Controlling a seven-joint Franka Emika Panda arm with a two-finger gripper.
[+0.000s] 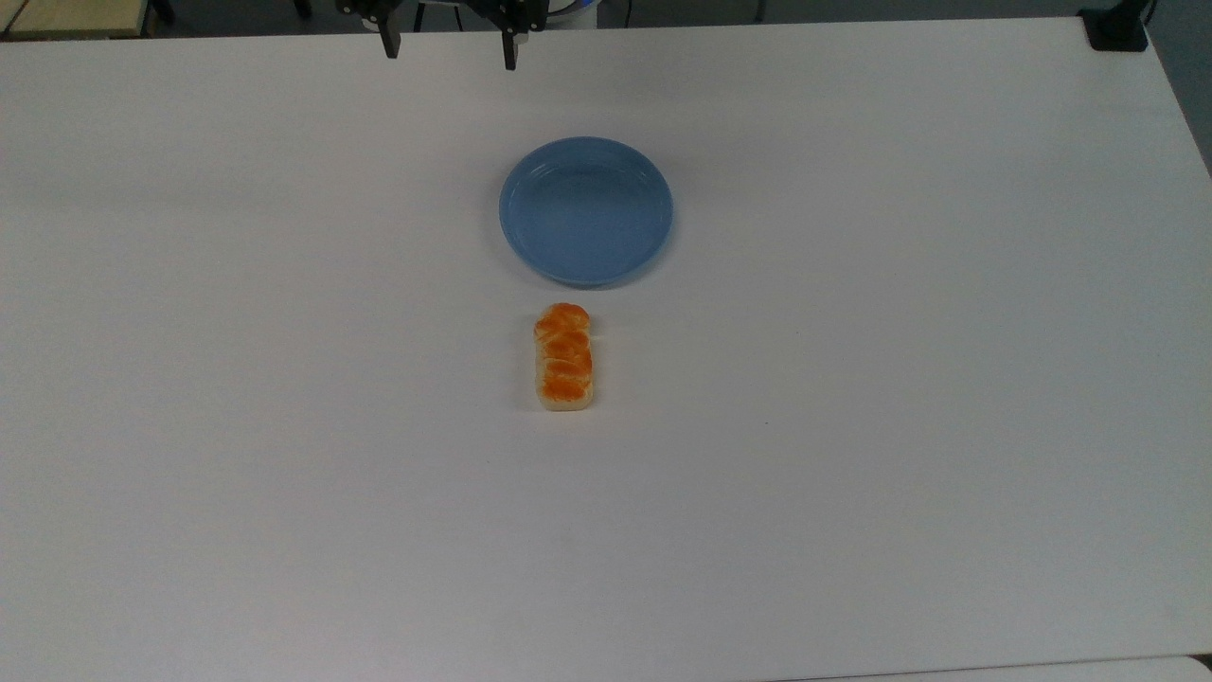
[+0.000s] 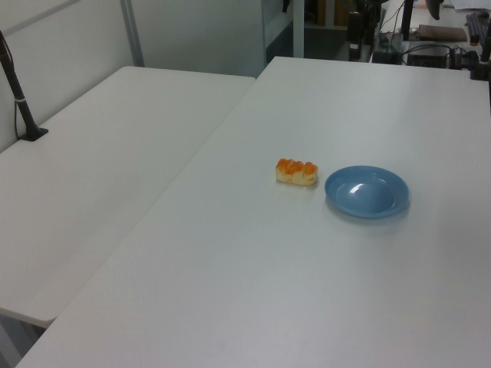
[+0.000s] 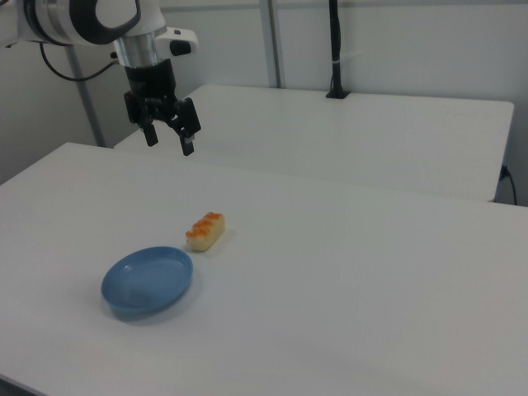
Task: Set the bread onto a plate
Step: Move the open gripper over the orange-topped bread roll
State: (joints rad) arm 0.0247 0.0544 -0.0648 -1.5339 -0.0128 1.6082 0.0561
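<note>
The bread (image 1: 564, 357) lies flat on the white table (image 1: 284, 426), just beside the plate (image 1: 586, 210) but not touching it; a narrow strip of bare tabletop separates them. In the top view the bread sits directly below the plate, its long axis pointing toward it. In the left view the bread (image 2: 297, 172) lies on the left view's left of the plate (image 2: 367, 192); in the right view the bread (image 3: 205, 231) lies above and to the right view's right of the plate (image 3: 148, 280). The plate holds nothing.

The gripper (image 1: 447, 43) hangs in the air at the top edge of the top view, well apart from both items, its fingers spread wide with nothing between them. In the right view the gripper (image 3: 168, 139) points down, well above the tabletop.

Both items sit near the middle of the table's width, with bare surface on every side and the plate fairly near the top edge in the top view. A second white table (image 2: 100, 176) adjoins along a seam. A black post (image 3: 336, 49) stands at the far table's edge in the right view. Pale partition walls (image 3: 412, 41) stand behind.
</note>
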